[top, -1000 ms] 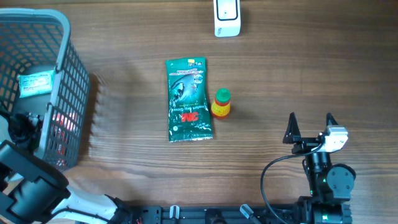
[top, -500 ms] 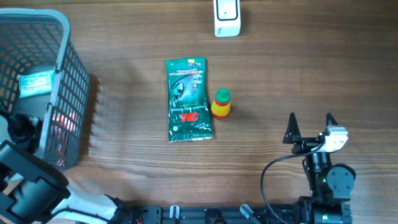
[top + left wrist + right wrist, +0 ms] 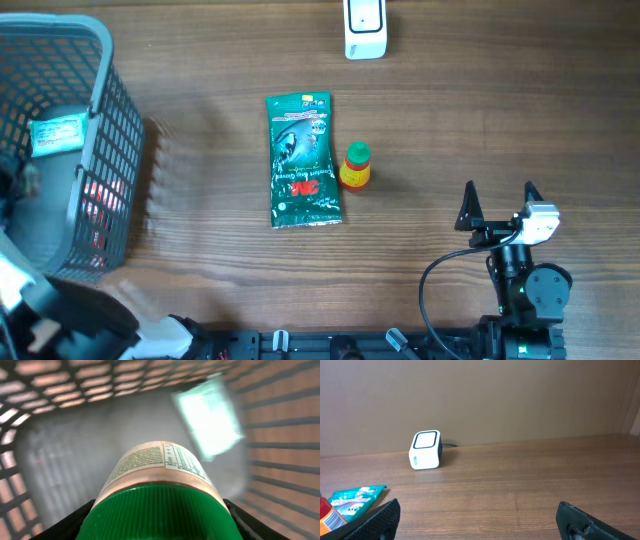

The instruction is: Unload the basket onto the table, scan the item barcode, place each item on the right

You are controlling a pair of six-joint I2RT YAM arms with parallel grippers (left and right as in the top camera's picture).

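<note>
In the left wrist view a beige jar (image 3: 150,467) with a printed label and a ribbed green lid fills the foreground. My left gripper (image 3: 157,522) is shut on it, one black finger against each side of the lid, inside the grey basket (image 3: 100,60). The white barcode scanner (image 3: 364,28) stands at the table's far edge, its window also facing the right wrist camera (image 3: 425,450). My right gripper (image 3: 498,203) hangs open over bare wood at the near right, holding nothing.
A green packet (image 3: 303,160) lies mid-table, with a small yellow bottle (image 3: 355,166) with a green cap just right of it. A pale green packet (image 3: 57,133) and something red (image 3: 100,200) lie in the basket. The basket's mesh walls enclose the left gripper.
My left jaws have narrowed onto the jar's lid. The left arm has shifted left and up in the overhead view. The right arm has not moved.
</note>
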